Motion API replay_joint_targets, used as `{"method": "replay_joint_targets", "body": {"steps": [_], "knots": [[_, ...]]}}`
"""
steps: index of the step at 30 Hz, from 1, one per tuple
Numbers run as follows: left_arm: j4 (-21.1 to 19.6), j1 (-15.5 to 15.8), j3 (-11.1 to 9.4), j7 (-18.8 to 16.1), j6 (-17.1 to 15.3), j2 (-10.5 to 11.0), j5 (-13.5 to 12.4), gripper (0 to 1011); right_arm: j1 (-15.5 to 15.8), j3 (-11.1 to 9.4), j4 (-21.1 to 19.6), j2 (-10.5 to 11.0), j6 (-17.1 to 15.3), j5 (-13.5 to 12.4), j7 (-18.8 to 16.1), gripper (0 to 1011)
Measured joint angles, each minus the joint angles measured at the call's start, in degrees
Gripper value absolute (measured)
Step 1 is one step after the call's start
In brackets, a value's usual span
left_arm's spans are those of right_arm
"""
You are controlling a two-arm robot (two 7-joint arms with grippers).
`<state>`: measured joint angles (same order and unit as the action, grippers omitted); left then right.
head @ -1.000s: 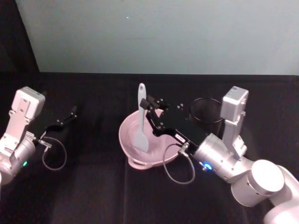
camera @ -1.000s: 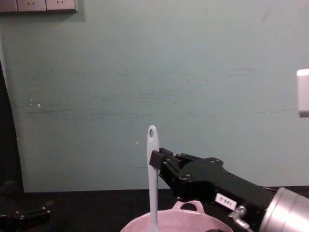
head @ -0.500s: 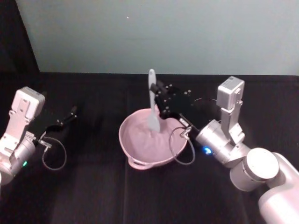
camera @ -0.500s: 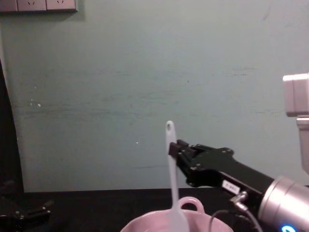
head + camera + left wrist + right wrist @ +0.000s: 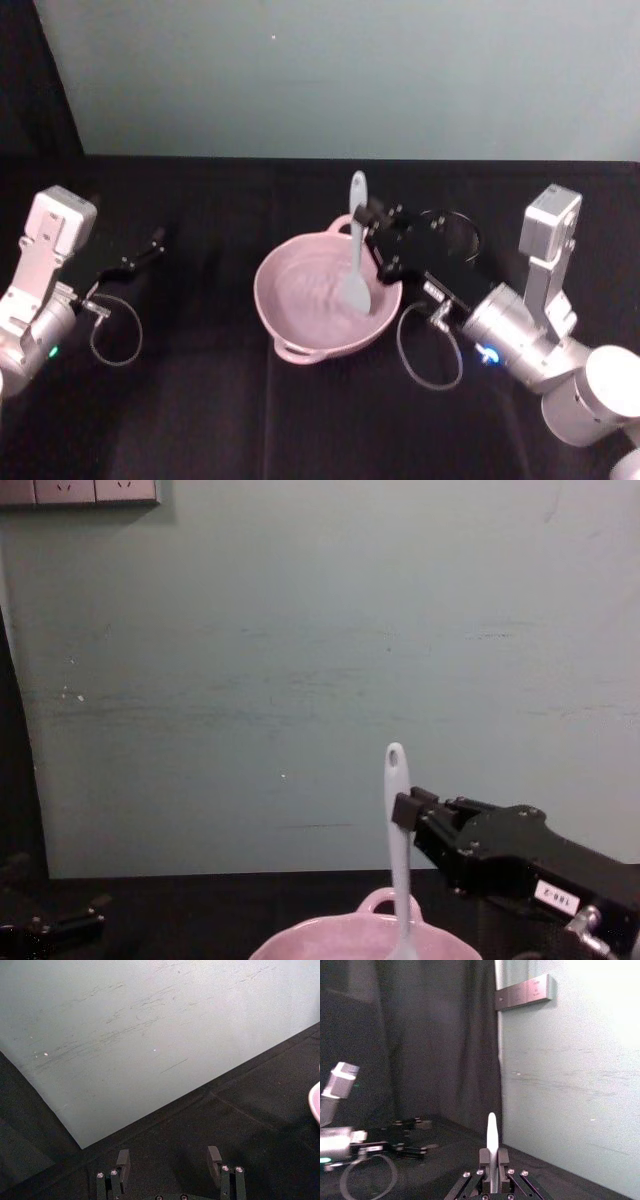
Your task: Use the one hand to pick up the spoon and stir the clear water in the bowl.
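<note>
Now the spoon (image 5: 356, 265) stands nearly upright, blade down in the bowl (image 5: 266, 305) and its water (image 5: 312, 298) (barely visible), handle pinched by the right gripper (image 5: 368, 214), while the left gripper (image 5: 155, 240) rests spread, well apart at left.

Black cloth (image 5: 300, 420) over whole table, couple of creases running through it. Pale teal wall (image 5: 350, 70) behind, pretty scuffed, faint scratches plus tiny white speck (image 5: 273, 38). White socket plates (image 5: 80, 490) up at wall's top left corner in chest view. Black curtain (image 5: 30, 80) hanging left of wall. Dark round cup (image 5: 466, 232) on right half of table, mostly hidden, just bit of rim peeking out.
</note>
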<state>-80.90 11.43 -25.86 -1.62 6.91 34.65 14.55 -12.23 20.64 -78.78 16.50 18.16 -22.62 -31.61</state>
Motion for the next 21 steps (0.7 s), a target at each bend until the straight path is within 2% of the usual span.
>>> {"method": "replay_joint_targets", "body": {"steps": [5,10,16,21], "knots": [[0.0,0.0,0.0,0.0,0.0,0.0,0.0,1011,1.7,1.4,-2.3,0.3,-1.1,-1.1,-1.0,107],[0.0,0.0,0.0,0.0,0.0,0.0,0.0,1011,1.6,3.6,-2.9,-0.6,-1.2,-1.2,-1.4,107],[0.0,0.0,0.0,0.0,0.0,0.0,0.0,1011,-0.7,5.2,-0.1,-2.8,0.5,0.7,-0.7,108],[0.0,0.0,0.0,0.0,0.0,0.0,0.0,1011,-4.8,5.2,6.5,-5.6,3.2,4.0,2.1,107]]}}
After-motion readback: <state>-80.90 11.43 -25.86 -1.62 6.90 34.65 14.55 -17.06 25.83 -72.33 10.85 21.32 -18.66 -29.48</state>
